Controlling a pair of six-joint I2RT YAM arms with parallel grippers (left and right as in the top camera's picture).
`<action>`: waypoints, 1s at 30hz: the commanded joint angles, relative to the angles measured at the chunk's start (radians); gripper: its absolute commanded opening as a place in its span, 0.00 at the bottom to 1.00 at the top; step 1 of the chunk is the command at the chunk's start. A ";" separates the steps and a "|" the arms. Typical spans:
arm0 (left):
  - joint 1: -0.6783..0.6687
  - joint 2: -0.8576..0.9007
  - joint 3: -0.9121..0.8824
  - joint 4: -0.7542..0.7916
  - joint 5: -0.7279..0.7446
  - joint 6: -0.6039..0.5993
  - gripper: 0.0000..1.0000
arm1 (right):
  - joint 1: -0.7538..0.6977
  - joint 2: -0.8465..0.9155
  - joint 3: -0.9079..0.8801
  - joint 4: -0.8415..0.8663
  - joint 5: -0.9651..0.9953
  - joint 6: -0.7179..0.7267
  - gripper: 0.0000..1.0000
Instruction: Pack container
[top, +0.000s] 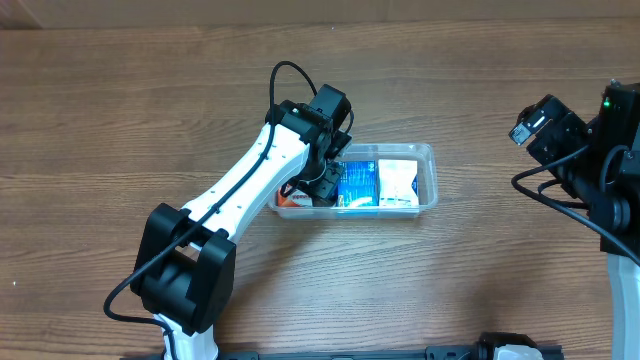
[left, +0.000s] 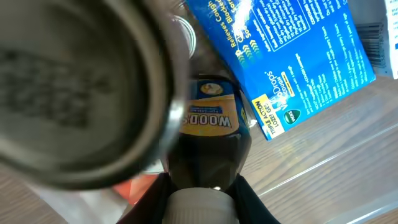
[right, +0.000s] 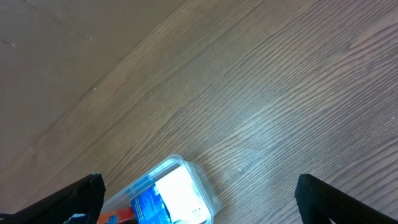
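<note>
the left arm (top: 240, 185) reaches across the surface (top: 120, 100) to the container (top: 432, 172), which lies long side left to right near the middle of the surface. the left tool (top: 322, 182) sits over the container's left end. in the left wrist view its fingers (left: 258, 210) are closed narrow on the white cap of a dark bottle (left: 208, 146) with a yellow label reading "woods". a blurred grey round shape (left: 81, 93) fills that view left of the bottle; i cannot tell what it is.

a red-orange pack (top: 290, 201) shows at the container's left end, partly under the tool. just right of the tool, a blue box (top: 357, 185) lies flat in the middle of the container, touching the bottle's side. a white box (top: 397, 183) lies beside it in the right end.

well right of the container, the right tool (top: 530, 125) hangs above bare surface. its fingers (right: 81, 196) are spread wide with nothing between them. the container's right end shows low in the right wrist view.
</note>
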 joint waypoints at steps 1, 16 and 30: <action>-0.001 0.000 0.000 0.018 -0.036 0.032 0.34 | -0.003 -0.003 0.005 0.002 0.010 0.004 1.00; 0.079 -0.095 0.379 -0.286 -0.094 -0.164 0.56 | -0.003 -0.003 0.005 0.002 0.010 0.004 1.00; 0.722 -0.502 0.457 -0.520 -0.128 -0.299 1.00 | -0.003 -0.003 0.005 0.002 0.010 0.004 1.00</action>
